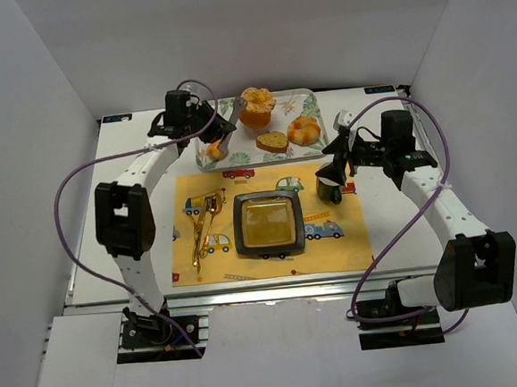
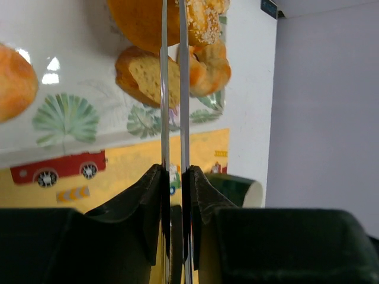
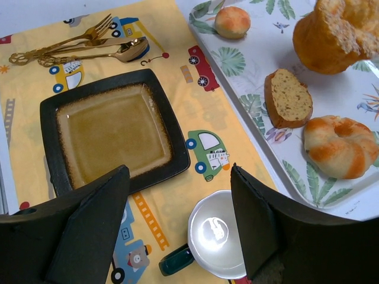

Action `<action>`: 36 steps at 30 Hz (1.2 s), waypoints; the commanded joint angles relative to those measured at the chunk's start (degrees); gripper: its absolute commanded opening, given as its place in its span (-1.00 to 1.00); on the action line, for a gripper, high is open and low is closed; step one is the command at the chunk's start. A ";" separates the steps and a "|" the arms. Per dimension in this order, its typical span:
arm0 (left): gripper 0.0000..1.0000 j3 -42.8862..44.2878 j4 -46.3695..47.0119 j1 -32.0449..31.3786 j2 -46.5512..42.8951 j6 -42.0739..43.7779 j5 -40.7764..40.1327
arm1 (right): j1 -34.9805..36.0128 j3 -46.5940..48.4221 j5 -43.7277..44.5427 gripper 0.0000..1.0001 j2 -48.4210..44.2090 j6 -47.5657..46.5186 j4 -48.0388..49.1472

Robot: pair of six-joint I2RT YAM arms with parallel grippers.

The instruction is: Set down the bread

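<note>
Glossy glazed plate (image 3: 112,133), smooth shiny metal tongs (image 2: 183,130), rough-crusted bread (image 3: 331,35)

You're looking at a leaf-printed tray (image 1: 237,152) that is sitting at the far side of the table, just beyond a yellow placemat (image 1: 335,250) printed with cars. On the tray, a bread slice (image 1: 272,142) is lying between a knotted roll (image 1: 305,130) and a small round bun (image 1: 212,150). Metal tongs (image 1: 227,129) are hanging over the tray's left part, blades nearly together. On the placemat, a dark square plate (image 1: 268,224) is sitting in the middle. A gold fork (image 3: 65,44) and spoon (image 3: 100,54) are lying to its left, and a green cup (image 1: 330,188) is standing at its far right.
</note>
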 commanded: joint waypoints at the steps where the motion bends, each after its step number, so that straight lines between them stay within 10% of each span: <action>1: -1.00 -5.00 3.29 0.20 -13.31 0.25 2.39 | -0.43 -0.16 -0.97 0.48 -1.30 0.45 2.71; 21: -1.00 -47.02 -21.31 -1.56 -59.11 1.75 13.99 | -1.31 0.19 -0.97 0.48 -0.51 1.95 6.32; 30: -1.00 -51.16 -27.11 -1.73 -62.47 5.08 15.50 | -1.31 0.46 -1.50 0.48 -0.42 2.91 6.32; 36: -0.23 -50.29 -28.61 -1.73 -61.50 6.93 12.24 | -1.22 0.02 -1.41 0.48 -1.13 3.00 5.88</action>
